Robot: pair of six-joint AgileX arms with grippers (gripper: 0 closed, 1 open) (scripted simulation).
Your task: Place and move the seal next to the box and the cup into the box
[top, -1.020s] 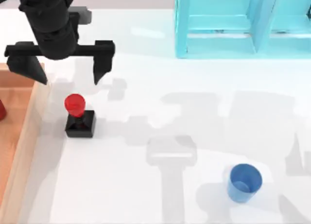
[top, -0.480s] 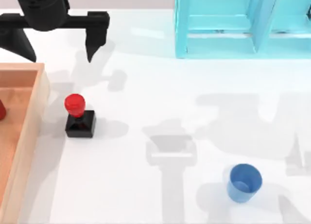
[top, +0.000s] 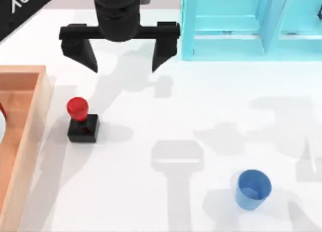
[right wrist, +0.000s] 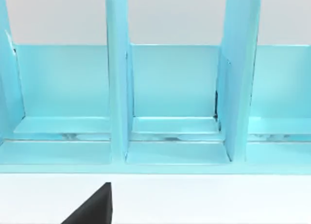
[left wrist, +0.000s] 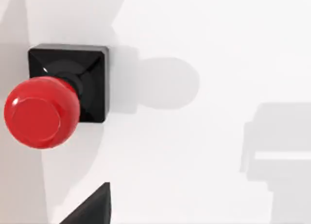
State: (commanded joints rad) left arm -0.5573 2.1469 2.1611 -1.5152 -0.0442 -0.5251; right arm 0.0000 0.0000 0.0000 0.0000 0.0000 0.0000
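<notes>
Two fingers of left gripper [top: 122, 67] spread apart, above seal [top: 82, 122]; seal beside box [top: 31, 122]; cup [top: 253, 189] well apart.

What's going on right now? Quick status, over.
Left gripper open, above table. Seal upright beside box. Cup outside box, on table's right. Nothing blocking.

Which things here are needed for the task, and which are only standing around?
Needed:
seal, standing beside the box
blue cup, on the table at the right
wooden box, at the left edge
left gripper, open above the table

Only standing around:
cyan shelf unit
</notes>
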